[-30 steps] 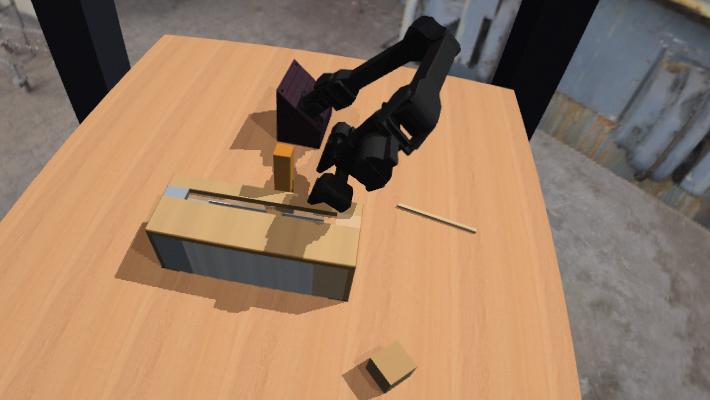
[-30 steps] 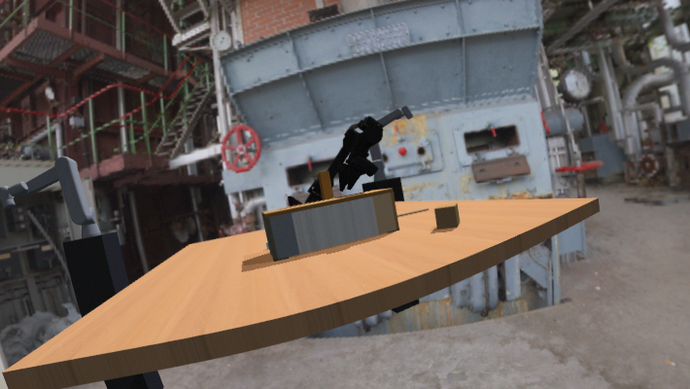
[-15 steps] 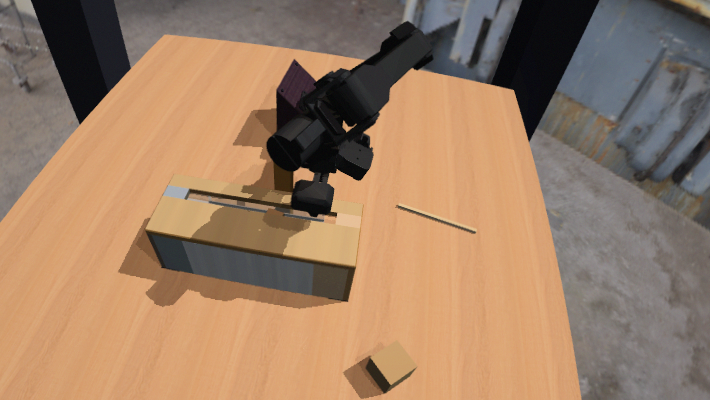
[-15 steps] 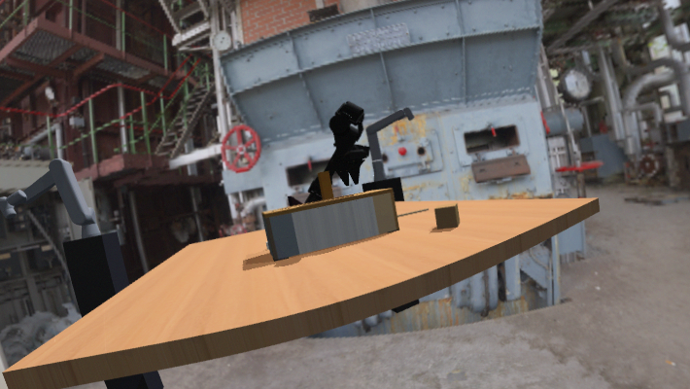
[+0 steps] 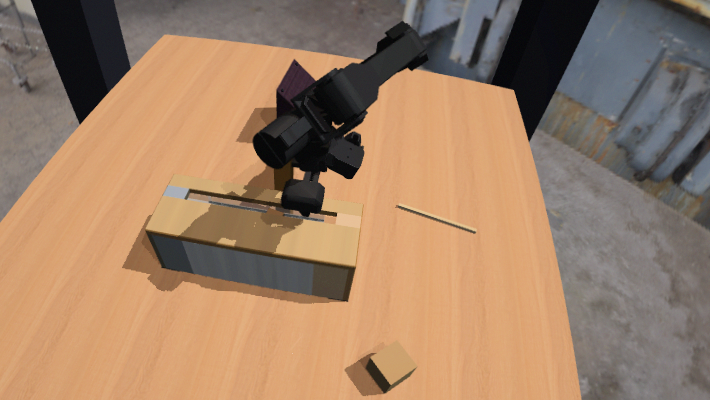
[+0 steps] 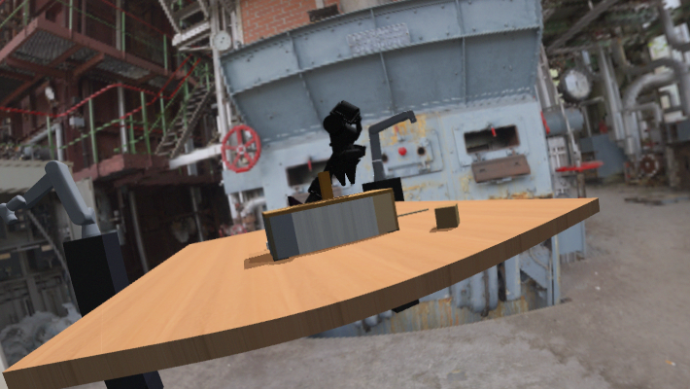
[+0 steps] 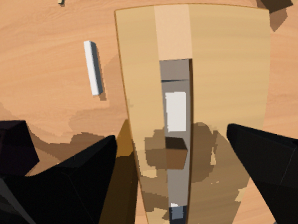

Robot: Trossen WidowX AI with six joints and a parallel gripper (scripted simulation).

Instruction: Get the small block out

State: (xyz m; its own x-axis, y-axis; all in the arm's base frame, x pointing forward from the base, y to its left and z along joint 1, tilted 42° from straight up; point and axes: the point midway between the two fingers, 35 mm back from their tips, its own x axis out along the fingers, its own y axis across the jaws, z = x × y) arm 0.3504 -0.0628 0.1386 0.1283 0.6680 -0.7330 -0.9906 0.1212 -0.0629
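The box (image 5: 310, 245) (image 6: 335, 224) (image 7: 140, 63) stands mid-table, with a tan top, a grey clear front and a long slot (image 5: 200, 196) along the top's far side. In the wrist view a small dark brown block (image 7: 176, 143) shows through the slot on the grey shelf, in shadow, beside a pale patch (image 7: 176, 111). My gripper (image 5: 302, 200) (image 7: 172, 136) is open and empty. It hangs just above the slot, right of its middle, with one finger on each side of the slot line. The box's right end has a light patch (image 5: 348, 221) and its left end a grey-blue patch (image 5: 175, 191).
An orange post (image 5: 281, 176) (image 6: 326, 185) stands right behind the box. A thin stick (image 5: 435, 218) lies to the right. A tan cube (image 5: 391, 366) (image 6: 447, 217) sits near the front right edge. A short pale bar lies behind the box.
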